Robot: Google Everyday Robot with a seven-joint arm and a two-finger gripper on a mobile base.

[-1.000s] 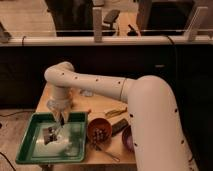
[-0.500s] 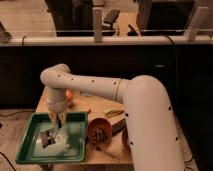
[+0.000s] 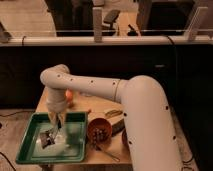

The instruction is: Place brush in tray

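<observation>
The green tray [image 3: 30, 155] lies on the left part of the small wooden table. My gripper [image 3: 56, 126] hangs down at a slant from the white arm [image 3: 100, 90] over the middle of the tray, close to its bottom. Just below and left of the gripper, a small dark piece with a whitish end [image 3: 47, 140] lies in or just above the tray; it looks like the brush. I cannot tell whether the gripper still touches it. A pale glare [image 3: 62, 144] on the glossy tray bottom blurs its outline.
A round orange bowl [image 3: 100, 131] with dark contents stands right of the tray. A thin wire utensil [image 3: 107, 152] lies in front of it and a dark flat tool [image 3: 118, 127] beside it. An orange object [image 3: 69, 96] sits behind the arm. A dark partition wall stands behind the table.
The arm has hardly moved, and the gripper, closed before, is now opening. The other objects have not moved.
</observation>
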